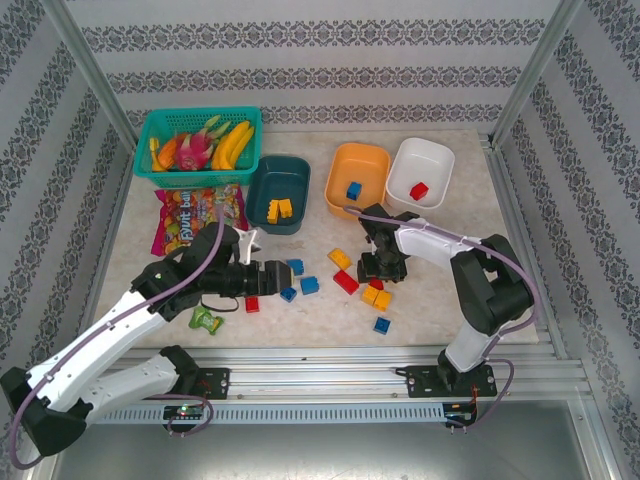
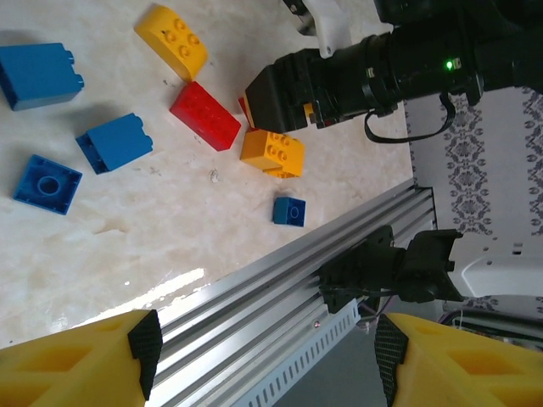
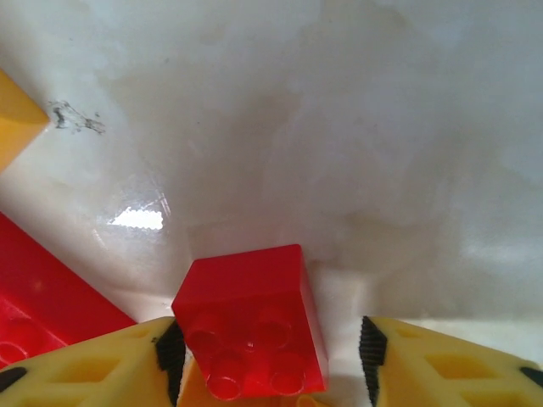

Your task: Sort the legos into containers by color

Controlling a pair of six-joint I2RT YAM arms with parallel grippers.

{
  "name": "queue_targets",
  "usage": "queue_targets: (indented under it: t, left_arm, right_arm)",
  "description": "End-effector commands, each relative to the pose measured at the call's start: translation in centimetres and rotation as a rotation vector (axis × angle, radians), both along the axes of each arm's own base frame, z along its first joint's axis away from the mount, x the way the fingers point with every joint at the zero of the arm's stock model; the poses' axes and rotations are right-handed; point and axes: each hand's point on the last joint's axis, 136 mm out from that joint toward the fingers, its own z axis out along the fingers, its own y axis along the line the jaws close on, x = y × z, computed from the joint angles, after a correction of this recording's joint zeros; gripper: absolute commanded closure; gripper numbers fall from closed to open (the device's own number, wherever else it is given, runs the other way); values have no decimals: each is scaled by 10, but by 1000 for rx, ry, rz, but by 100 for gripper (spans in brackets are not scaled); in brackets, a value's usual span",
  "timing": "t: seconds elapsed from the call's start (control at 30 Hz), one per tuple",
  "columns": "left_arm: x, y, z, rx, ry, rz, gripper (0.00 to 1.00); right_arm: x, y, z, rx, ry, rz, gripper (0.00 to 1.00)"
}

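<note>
My right gripper [image 1: 383, 268] points down at the table, its jaws open around a small red lego [image 3: 250, 314]. The left pad touches the brick and a gap stays at the right pad [image 3: 370, 348]. Beside it lie a long red lego [image 1: 346, 281] and yellow legos [image 1: 376, 296]. My left gripper [image 1: 272, 272] hovers open and empty, with blue legos [image 1: 309, 285] and a small red lego [image 1: 252, 304] close by. The dark teal container [image 1: 262, 190] holds yellow bricks, the orange container [image 1: 372, 160] a blue one, and the white container [image 1: 432, 155] a red one.
A turquoise basket of toy fruit [image 1: 160, 128] stands at the back left, with a candy bag [image 1: 195, 215] in front of it. A green wrapped candy [image 1: 207, 320] lies near the front edge. A lone blue brick [image 2: 289, 210] sits by the aluminium rail [image 2: 280, 297].
</note>
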Motion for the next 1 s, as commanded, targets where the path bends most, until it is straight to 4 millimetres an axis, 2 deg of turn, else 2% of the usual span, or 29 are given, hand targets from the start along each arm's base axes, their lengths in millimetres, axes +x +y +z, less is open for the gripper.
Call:
queue_targets:
  t: [0.0,0.13,0.2,0.3,0.37,0.47,0.57,0.8,0.87,0.97]
  left_arm:
    - [6,-12,6,-16,-49,-11,30]
    - [6,-19,5,-4,-54,-25,30]
    - [8,-22,6,-3,-60,-25,30]
    - [17,-28,14,-11,-77,-16,30]
    - [30,-36,24,-12,-99,-5,30]
    - [55,-52,42,-11,-134,-4,28]
    - [86,-72,56,-29,-148,-21,27]
    - [171,-97,73,-35,-184,-11,27]
    - [195,-103,73,-33,-191,-7,27]
    - [225,-113,70,-40,-197,2,27]
  right_arm:
    - [-6,-1,-7,-32,30,29,47]
    - [-2,-3,-11,-52,24,28,58]
    - [5,-5,-4,-66,-16,24,65]
    - [23,-15,27,-96,-122,-7,71]
    - [42,-27,58,-95,-210,-62,73]
    - [79,-47,100,-66,-319,-155,74]
    - [119,-68,121,-38,-365,-235,74]
    - [223,-106,129,53,-407,-393,75]
    - [251,-115,125,59,-419,-420,75]
    - [281,-126,111,70,-414,-448,74]
